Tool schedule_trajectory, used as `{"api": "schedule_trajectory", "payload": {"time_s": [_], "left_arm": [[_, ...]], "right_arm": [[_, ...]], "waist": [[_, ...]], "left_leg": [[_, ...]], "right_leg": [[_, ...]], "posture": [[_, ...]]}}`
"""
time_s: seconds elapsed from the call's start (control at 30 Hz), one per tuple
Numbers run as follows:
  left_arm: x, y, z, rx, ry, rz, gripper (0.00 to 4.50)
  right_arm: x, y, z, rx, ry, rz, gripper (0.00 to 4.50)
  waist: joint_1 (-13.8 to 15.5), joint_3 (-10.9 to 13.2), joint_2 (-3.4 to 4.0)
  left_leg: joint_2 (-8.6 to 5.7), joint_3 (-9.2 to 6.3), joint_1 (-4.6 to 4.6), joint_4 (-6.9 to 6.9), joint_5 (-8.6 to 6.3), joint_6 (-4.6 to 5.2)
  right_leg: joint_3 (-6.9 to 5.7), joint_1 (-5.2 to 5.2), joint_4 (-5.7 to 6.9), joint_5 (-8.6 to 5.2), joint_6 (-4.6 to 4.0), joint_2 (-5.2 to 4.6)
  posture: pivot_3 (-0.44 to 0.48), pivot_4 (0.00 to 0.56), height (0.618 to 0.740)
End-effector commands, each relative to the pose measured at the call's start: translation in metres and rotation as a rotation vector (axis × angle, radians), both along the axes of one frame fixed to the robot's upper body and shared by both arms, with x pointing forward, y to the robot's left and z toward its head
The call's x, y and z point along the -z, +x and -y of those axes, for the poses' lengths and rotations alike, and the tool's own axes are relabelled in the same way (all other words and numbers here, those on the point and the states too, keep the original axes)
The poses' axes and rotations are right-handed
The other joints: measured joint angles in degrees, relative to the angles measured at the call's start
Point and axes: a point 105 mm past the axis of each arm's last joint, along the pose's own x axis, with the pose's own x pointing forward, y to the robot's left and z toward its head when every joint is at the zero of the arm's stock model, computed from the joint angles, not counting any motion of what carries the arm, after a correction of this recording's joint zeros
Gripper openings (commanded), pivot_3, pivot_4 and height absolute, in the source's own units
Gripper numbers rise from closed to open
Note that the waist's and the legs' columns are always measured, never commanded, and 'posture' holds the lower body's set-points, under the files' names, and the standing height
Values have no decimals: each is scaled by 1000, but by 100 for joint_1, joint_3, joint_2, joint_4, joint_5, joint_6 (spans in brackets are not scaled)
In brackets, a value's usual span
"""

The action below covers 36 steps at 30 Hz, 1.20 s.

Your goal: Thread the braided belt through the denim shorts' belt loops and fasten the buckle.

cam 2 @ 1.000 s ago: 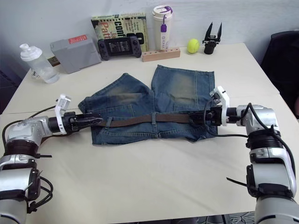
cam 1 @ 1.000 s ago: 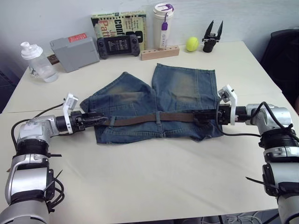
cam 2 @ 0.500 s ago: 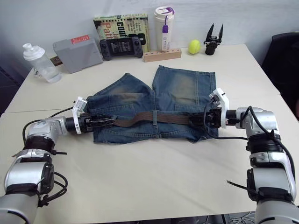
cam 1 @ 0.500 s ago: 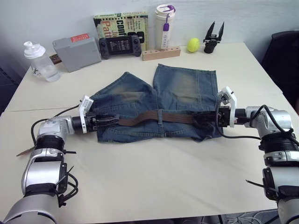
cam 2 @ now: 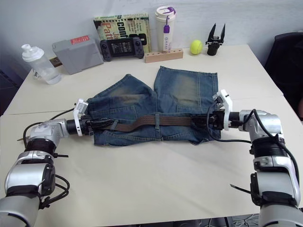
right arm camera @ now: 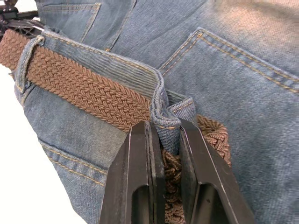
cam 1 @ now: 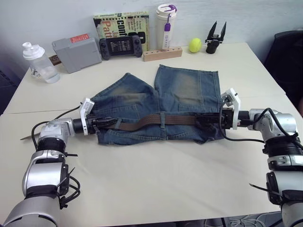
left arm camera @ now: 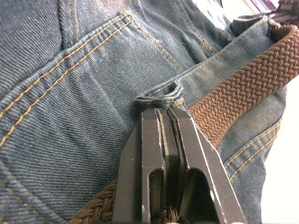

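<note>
The denim shorts (cam 1: pixel 184 90) lie flat mid-table, waistband toward me. The braided belt (cam 1: pixel 180 119) runs brown along the waistband and under a middle belt loop (cam 1: pixel 162 118). My left gripper (cam 1: pixel 110 124) sits at the waistband's left end. In the left wrist view its fingers (left arm camera: pixel 149 140) are shut, pinching a small denim fold (left arm camera: pixel 159 97) with the belt (left arm camera: pixel 247 79) passing beneath. My right gripper (cam 1: pixel 201 121) is at the right end, shut on an upright denim fold (right arm camera: pixel 167 122) above the belt (right arm camera: pixel 79 84). The buckle is hidden.
Along the far edge stand a clear bottle (cam 1: pixel 38 61), a grey box (cam 1: pixel 75 51), a game controller (cam 1: pixel 119 46), a book (cam 1: pixel 120 21), a tumbler (cam 1: pixel 165 26), a wooden block (cam 1: pixel 162 53), a tennis ball (cam 1: pixel 194 45) and a spare black gripper (cam 1: pixel 215 38). Bare tabletop (cam 1: pixel 156 179) lies in front.
My left gripper moved right onto the shorts' left waistband end, then shut its fingers. The belt's left part has bowed slightly. The right gripper has kept its hold.
</note>
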Motion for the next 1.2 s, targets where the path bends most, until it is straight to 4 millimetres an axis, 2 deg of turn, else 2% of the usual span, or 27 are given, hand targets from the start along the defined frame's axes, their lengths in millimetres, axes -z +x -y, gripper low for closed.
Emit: {"api": "schedule_trajectory", "payload": {"time_s": [0.03, 0.27, 0.43, 0.57, 0.63, 0.7, 0.77, 0.83, 1.0, 1.1, 1.2], "left_arm": [[-12, -4, -2, 23, 9, 62, 0], [-38, -11, -7, 3, -51, 173, 0], [-48, -25, -10, -10, -33, 292, 0], [-46, -48, -12, -20, 122, 508, 0], [-39, -63, -13, -4, 333, 746, 0], [-36, -82, -12, 29, 466, 942, 0], [-28, -98, -14, 56, 570, 1086, 0], [-9, -116, -20, 112, 676, 1165, 0], [40, -156, -39, 229, 799, 1161, 0], [55, -167, -49, 257, 826, 1132, 0], [70, -179, -58, 299, 848, 1073, 0]], "right_arm": [[-13, -1, 2, 3, 0, 92, 110], [-21, -4, 4, 28, 3, 166, 110], [-24, -11, 1, 14, -15, 266, 110], [-43, -43, -10, -85, 40, 472, 110], [-33, -71, -15, -192, -60, 566, 110], [-20, -93, -17, -271, -168, 624, 110], [-8, -107, -14, -299, -235, 638, 110], [4, -117, -8, -321, -317, 642, 110], [39, -126, 13, -361, -562, 603, 110], [50, -124, 22, -368, -626, 598, 110], [64, -131, 31, -461, -722, 576, 110]], "waist": [[1, 0, 0], [0, 0, -1], [-2, 1, -1], [-1, 1, -1], [7, 0, -1], [24, 0, -1], [44, -1, -3], [67, -3, -6], [156, -16, -25], [168, -23, -37], [157, -40, -11]], "left_leg": [[0, 0, -1, 0, 0, 0], [0, 0, -2, 0, -1, 2], [1, -1, -2, -1, -2, 3], [5, 0, -2, -9, -4, 4], [9, 1, -3, -12, -7, 4], [11, 4, 0, -11, -10, 4], [8, 13, 1, -10, -11, 6], [9, 19, 8, -10, -13, 10], [10, 39, 25, -9, -27, 37], [13, 34, 41, -10, -39, 58], [24, 31, 109, -23, -59, 81]], "right_leg": [[0, 0, 0, 0, 0, 0], [2, -1, -1, 1, 2, -1], [3, -1, -4, 1, 2, -1], [4, -1, -14, 1, 2, -1], [4, -1, -18, 1, 2, 1], [3, 0, -23, 1, 1, 2], [5, 6, -34, 2, 4, 0], [8, 11, -37, 3, 5, 1], [21, 30, -58, 21, 8, 3], [15, 55, -64, 23, 5, 6], [8, 142, -94, 22, 4, 12]], "posture": [[0, 150, 712], [0, 150, 712], [0, 150, 712], [0, 150, 712], [0, 150, 712], [0, 150, 712], [0, 150, 712], [0, 150, 712], [0, 150, 712], [0, 150, 712], [0, 150, 712]]}}
